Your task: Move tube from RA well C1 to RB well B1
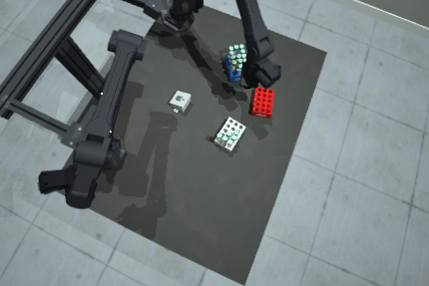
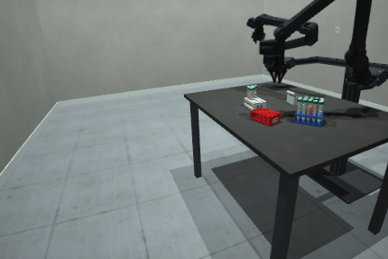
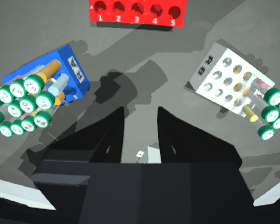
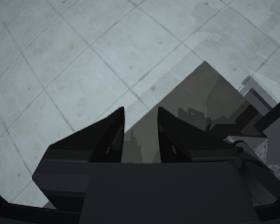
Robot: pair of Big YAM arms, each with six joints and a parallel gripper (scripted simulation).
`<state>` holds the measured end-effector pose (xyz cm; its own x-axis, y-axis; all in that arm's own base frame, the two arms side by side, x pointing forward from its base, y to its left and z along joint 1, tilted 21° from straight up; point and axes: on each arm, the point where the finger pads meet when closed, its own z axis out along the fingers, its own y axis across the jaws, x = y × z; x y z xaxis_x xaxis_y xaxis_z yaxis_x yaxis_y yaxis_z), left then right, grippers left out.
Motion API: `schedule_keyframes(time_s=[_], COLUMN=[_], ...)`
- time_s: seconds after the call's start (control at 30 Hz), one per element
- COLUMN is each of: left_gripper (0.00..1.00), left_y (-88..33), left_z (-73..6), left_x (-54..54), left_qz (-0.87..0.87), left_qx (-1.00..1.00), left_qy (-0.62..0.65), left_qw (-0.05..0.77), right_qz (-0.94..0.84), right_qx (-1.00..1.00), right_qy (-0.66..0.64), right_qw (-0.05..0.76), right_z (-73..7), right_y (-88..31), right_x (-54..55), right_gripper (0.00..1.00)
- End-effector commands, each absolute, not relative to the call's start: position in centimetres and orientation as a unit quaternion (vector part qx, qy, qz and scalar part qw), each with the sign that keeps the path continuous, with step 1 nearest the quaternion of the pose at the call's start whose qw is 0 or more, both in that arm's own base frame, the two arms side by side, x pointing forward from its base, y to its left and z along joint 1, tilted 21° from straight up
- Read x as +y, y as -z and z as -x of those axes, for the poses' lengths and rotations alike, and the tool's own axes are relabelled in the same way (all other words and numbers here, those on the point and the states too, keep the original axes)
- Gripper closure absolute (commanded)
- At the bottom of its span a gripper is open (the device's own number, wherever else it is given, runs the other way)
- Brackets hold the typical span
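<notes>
The blue rack RA (image 1: 233,77) (image 2: 309,119) (image 3: 63,54) holds several green-capped tubes (image 1: 237,55) (image 3: 16,87). The white rack RB (image 1: 242,129) (image 3: 200,89) has several green-capped tubes (image 3: 273,96) (image 2: 252,87) at one end and empty wells at its labelled end. I cannot tell well C1 of RA apart. My left gripper (image 3: 140,113) (image 2: 278,81) is partly open and empty, above the table between the two racks. My right gripper (image 4: 141,113) is partly open and empty, far from the racks. The white DONE box (image 1: 182,99) (image 2: 291,97) shows partly in the left wrist view (image 3: 153,155); its lamp's state is unclear.
An empty red rack (image 1: 262,113) (image 2: 265,117) (image 3: 145,20) stands beside RA and RB, farther from the arm bases. The right arm (image 1: 114,93) is folded over the table's other side. The table (image 1: 200,222) ends not far beyond the red rack.
</notes>
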<state>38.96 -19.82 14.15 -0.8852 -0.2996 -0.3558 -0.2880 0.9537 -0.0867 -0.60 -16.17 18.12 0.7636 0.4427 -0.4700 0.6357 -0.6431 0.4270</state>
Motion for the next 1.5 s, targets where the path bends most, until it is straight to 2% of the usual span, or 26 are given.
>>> schedule_keyframes(time_s=[0.0,1.2,1.47], left_gripper=[0.70,0.70,0.70], left_y=[-13.8,-13.8,-15.3], left_z=[-39.4,-39.4,-40.0], left_x=[-19.8,-19.8,-20.8], left_qz=[0.159,0.158,0.048], left_qx=[0.970,0.971,0.980], left_qy=[0.010,0.010,0.000], left_qw=[0.181,0.181,0.192], right_qz=[-0.887,-0.887,-0.887], right_qx=[0.299,0.299,0.299], right_qy=[0.165,0.165,0.165], right_qw=[0.311,0.311,0.311], right_z=[0.6,0.6,0.6], right_y=[-19.7,-19.7,-19.7], right_x=[-16.4,-16.4,-16.4], right_gripper=[0.70,0.70,0.70])
